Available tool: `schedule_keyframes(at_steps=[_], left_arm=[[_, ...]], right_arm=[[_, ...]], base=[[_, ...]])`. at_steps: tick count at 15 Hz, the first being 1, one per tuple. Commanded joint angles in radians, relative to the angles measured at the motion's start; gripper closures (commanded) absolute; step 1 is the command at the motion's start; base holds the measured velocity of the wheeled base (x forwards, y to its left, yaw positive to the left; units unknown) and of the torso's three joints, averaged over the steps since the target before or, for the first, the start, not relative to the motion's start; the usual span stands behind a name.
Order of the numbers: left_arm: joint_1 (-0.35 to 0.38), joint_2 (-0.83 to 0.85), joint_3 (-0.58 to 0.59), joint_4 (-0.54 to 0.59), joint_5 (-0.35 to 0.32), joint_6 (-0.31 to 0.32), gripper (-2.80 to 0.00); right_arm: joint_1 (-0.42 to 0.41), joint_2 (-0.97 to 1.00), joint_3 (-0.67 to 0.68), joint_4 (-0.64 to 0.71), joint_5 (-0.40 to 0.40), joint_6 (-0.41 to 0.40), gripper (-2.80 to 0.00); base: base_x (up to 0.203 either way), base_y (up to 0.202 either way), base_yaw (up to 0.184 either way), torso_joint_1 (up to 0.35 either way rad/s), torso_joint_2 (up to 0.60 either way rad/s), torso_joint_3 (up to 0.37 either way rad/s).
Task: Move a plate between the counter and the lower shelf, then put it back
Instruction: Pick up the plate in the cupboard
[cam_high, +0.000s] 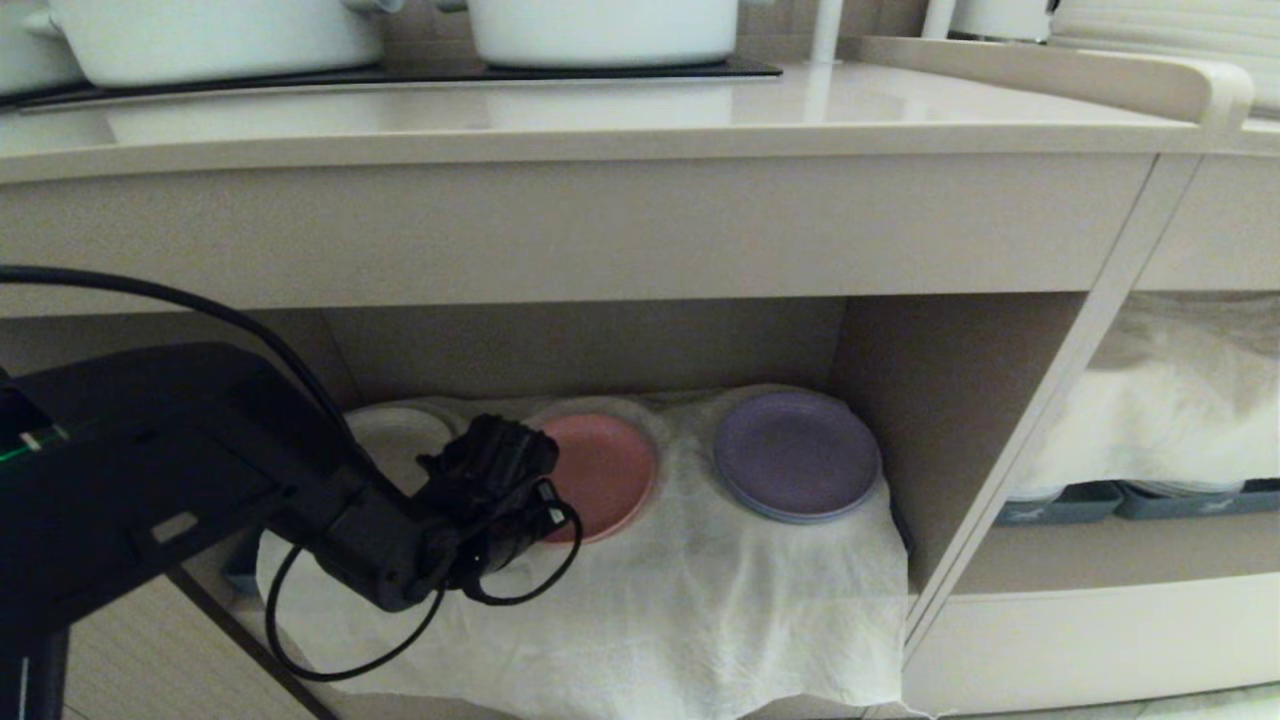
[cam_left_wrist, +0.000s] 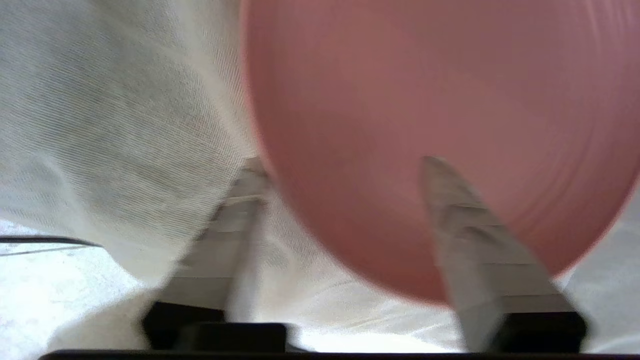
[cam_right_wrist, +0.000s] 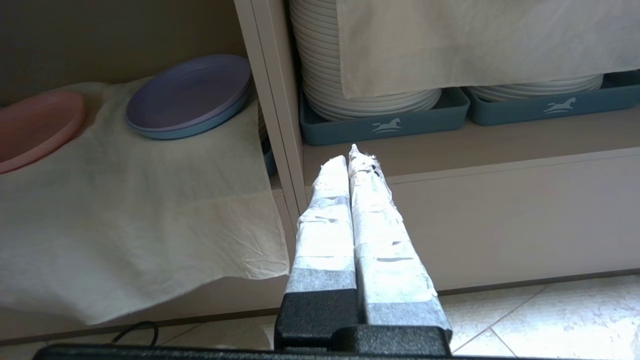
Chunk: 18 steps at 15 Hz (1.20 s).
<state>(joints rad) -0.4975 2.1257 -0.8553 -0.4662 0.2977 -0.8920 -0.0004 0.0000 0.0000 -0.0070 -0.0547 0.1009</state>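
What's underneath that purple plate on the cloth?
The round purple plate sits on a blue plate of like size, whose rim peeks out below it. Both rest on the wrinkled white cloth lining the lower shelf. Anything beneath the cloth there is covered.

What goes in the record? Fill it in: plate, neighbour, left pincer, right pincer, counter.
plate: pink plate on the lower shelf cloth
neighbour: purple plate beside it, apart
left pincer: left pincer at the plate's rim, one finger over it, one on the cloth, partly closed
right pincer: right pincer shut, idle, off the shelf
counter: counter holds white pots
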Motion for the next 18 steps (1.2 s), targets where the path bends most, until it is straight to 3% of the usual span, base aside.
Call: schedule_keyframes(at_steps=[1,18], left_arm=[[-0.003,-0.006,0.002,-0.005,0.001,-0.005,0.00],[-0.003,-0.059,0.076,-0.002,0.024,-0.004,0.00]], right_arm=[[0.000,0.000,0.000,-0.001,-0.001,0.000,0.00],[0.000,0.000,0.000,-0.001,-0.001,0.000,0.00]], base=[[0.000,0.000,0.000,0.000,0.00,0.000],[0.000,0.000,0.000,0.000,0.00,0.000]])
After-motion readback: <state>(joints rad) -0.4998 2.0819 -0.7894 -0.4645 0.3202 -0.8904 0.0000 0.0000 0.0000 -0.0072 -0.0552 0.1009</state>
